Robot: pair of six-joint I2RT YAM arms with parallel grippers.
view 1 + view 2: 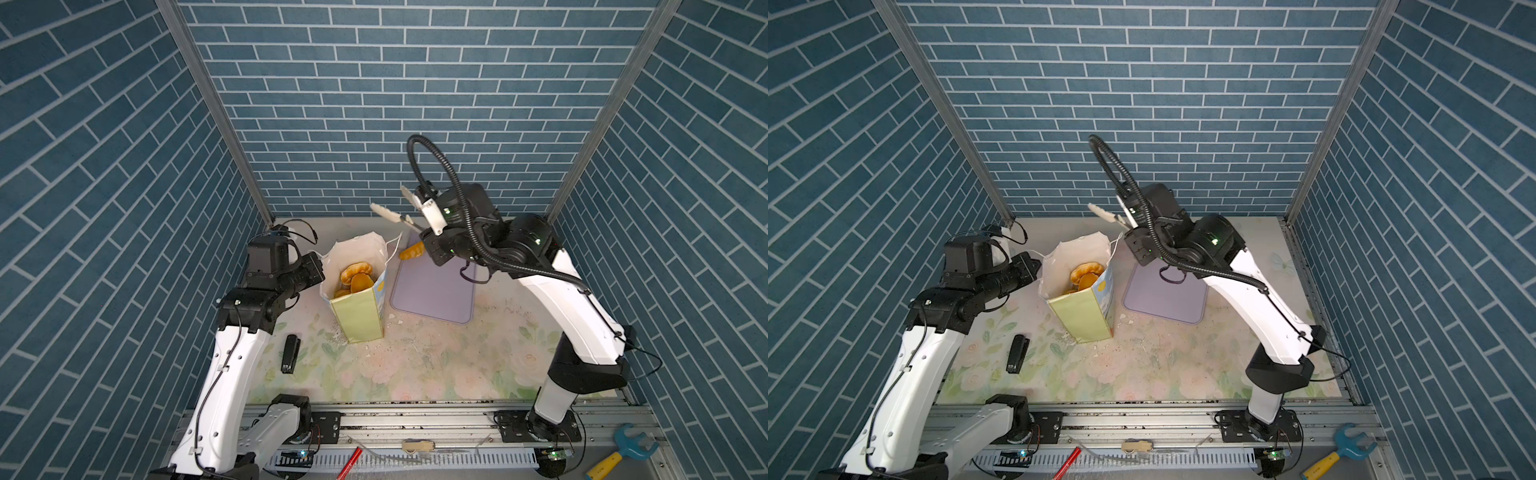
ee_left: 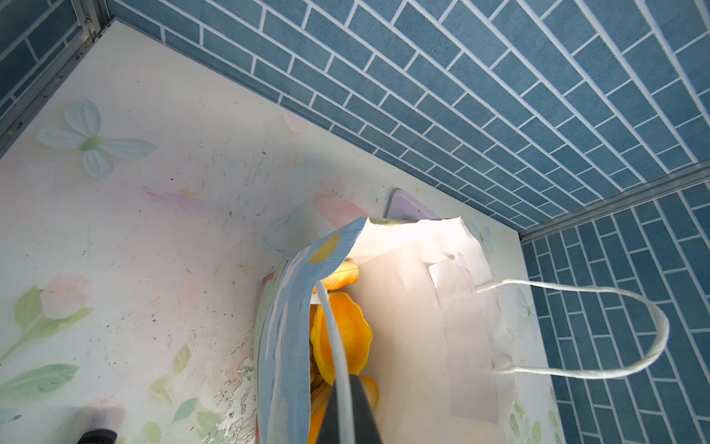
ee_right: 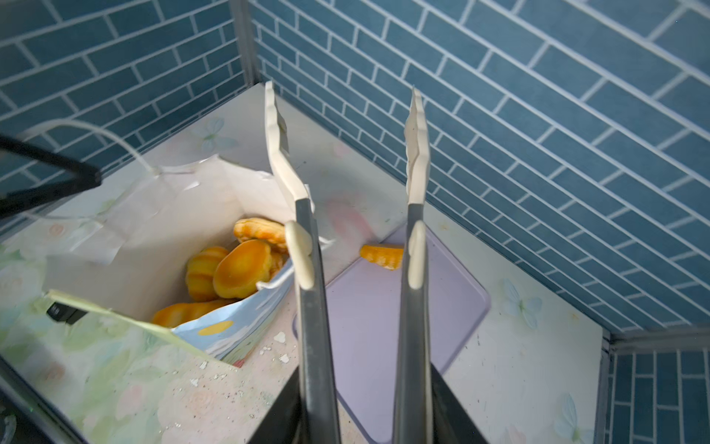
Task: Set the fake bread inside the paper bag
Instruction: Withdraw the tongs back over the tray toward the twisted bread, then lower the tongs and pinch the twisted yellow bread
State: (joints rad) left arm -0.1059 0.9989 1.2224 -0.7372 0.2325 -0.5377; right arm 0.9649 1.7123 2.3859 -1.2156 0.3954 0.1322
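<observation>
The paper bag (image 1: 359, 320) (image 1: 1079, 316) stands upright and open left of the table's middle, with several fake bread pieces (image 1: 357, 276) (image 3: 238, 269) inside. One more bread piece (image 1: 411, 250) (image 3: 382, 256) lies at the far edge of the lilac tray (image 1: 432, 295). My left gripper (image 1: 320, 266) (image 2: 347, 384) is at the bag's left rim, shut on its white cord handle (image 2: 334, 338). My right gripper (image 1: 432, 226) (image 3: 351, 415) holds grey tongs (image 3: 345, 115). Their white tips stand apart and empty, raised behind the bag and above the tray.
A black stapler (image 1: 290, 353) lies front left of the bag. White paper flakes (image 1: 390, 318) are scattered between bag and tray. On the front rail lie a red pen (image 1: 351, 461) and a blue and yellow toy wrench (image 1: 623, 453). Brick walls close in three sides.
</observation>
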